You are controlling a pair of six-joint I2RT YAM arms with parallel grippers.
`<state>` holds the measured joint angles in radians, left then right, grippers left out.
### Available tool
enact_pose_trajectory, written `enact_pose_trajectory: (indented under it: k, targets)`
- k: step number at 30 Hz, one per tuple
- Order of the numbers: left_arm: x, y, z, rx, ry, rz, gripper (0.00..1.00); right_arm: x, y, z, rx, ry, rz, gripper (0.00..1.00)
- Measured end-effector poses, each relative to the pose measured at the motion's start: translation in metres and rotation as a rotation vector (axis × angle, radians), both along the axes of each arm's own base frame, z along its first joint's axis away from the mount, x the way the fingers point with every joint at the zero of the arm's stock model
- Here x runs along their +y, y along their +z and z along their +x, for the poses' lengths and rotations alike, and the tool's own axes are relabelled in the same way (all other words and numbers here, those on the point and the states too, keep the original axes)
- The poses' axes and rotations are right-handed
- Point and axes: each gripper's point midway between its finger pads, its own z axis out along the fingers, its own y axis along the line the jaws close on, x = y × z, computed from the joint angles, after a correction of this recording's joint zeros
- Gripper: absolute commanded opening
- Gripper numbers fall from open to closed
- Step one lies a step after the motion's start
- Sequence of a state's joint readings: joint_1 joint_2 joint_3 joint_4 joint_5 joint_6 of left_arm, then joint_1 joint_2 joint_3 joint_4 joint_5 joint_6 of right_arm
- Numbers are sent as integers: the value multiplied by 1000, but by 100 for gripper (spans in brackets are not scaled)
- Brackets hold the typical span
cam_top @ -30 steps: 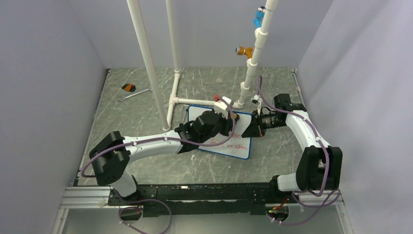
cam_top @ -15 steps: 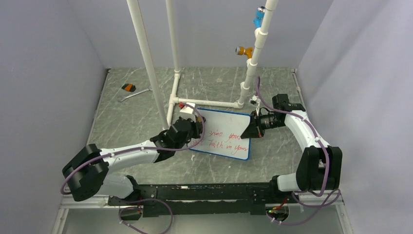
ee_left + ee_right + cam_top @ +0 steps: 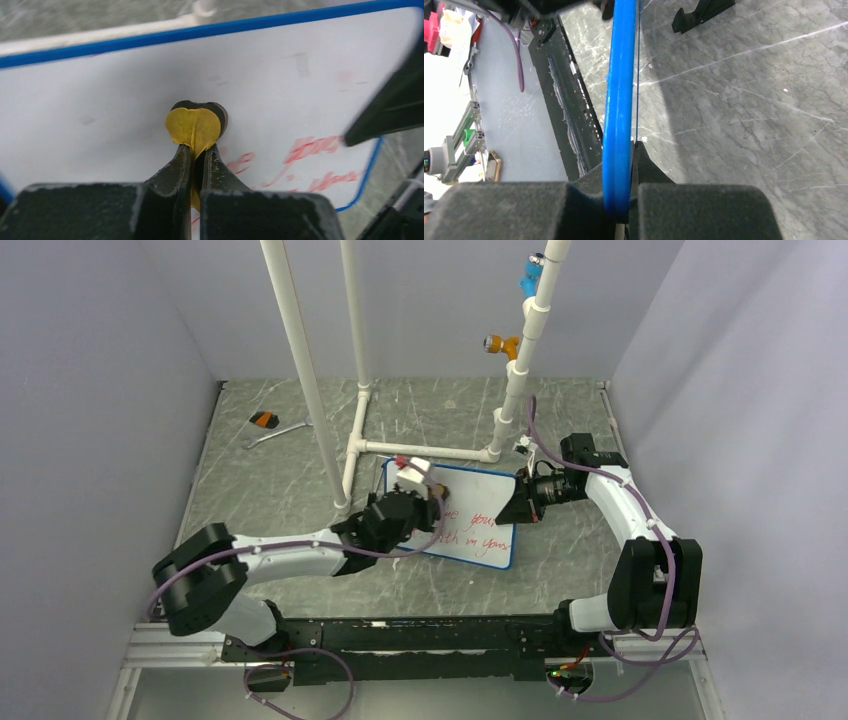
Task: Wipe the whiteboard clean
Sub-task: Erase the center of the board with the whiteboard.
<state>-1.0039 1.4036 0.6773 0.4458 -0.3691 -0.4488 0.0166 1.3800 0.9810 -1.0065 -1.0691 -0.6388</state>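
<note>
The small rectangular whiteboard (image 3: 480, 492) with its thin blue frame looks light and stiff, with a slick face. Under a sideways rub it would likely slide or pivot, so the sensible hold is the rim, clear of the writing. Its face is white and its corners rounded. The part toward 10 o'clock is bare, and red handwriting runs across the part toward 4 o'clock. It sits mid-way across the grey marbled desk (image 3: 270, 490), just at 6 o'clock from a white pipe frame (image 3: 420, 449). The right fingers (image 3: 650, 172) pinch its blue rim at the 3 o'clock edge. The left fingers (image 3: 175, 167) are pressed together on a small yellow pad (image 3: 192, 125) with dark backing, seemingly laid against the face toward 9 o'clock.
</note>
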Motion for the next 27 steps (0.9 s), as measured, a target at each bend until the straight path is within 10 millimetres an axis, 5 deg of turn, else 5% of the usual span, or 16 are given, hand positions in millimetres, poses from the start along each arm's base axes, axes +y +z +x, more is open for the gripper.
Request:
enact_pose_trajectory:
  k: [3, 6, 11, 18, 23, 27]
  targets:
    - [-42, 16, -7, -32, -74, -26, 0, -2, -1, 2, 8, -9, 2, 0]
    - [-60, 25, -13, -47, -104, -45, 0, -2, -1, 2, 4, -7, 2, 0]
    - [-40, 21, -8, -48, -51, -39, 0, 0, -1, 1, -9, 6, 4, 0]
    - [40, 1, 19, -11, 155, -23, 0, 1, -1, 0, -10, 14, 5, 0]
    - [38, -2, 20, -4, 146, -22, 0, 1, -1, -1, 4, 8, 5, 0]
    - [3, 3, 14, -30, 63, 1, 0, -2, 0, -1, 34, -19, 5, 0]
